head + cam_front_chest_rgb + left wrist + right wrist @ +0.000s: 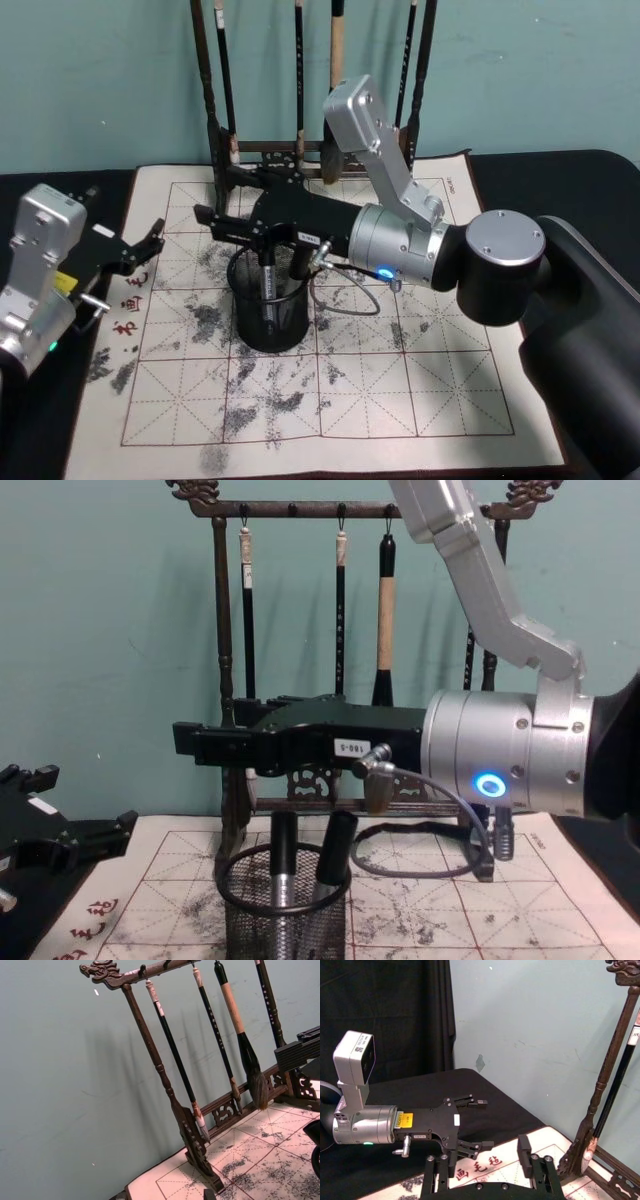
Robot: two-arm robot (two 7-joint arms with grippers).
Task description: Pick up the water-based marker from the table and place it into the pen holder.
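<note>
The right gripper (232,226) hangs directly over the small round black wire-mesh pen holder (270,305), fingers spread apart. The slim black-and-silver water-based marker (267,285) stands upright inside the cup, just beneath those fingers (another dark pen leans beside it). The left gripper (150,243) rests open at the cream red-gridded mat (420,390) edge.

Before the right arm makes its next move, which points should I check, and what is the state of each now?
1. Marker inside pen holder: ok, it stands in the cup.
2. Right hand open: ok, fingers apart in the right wrist view.
3. Marker free of right hand: cannot tell.
4. Pen holder upright on table: ok.
5. Left hand away from the holder: ok, open at the mat's left edge.
</note>
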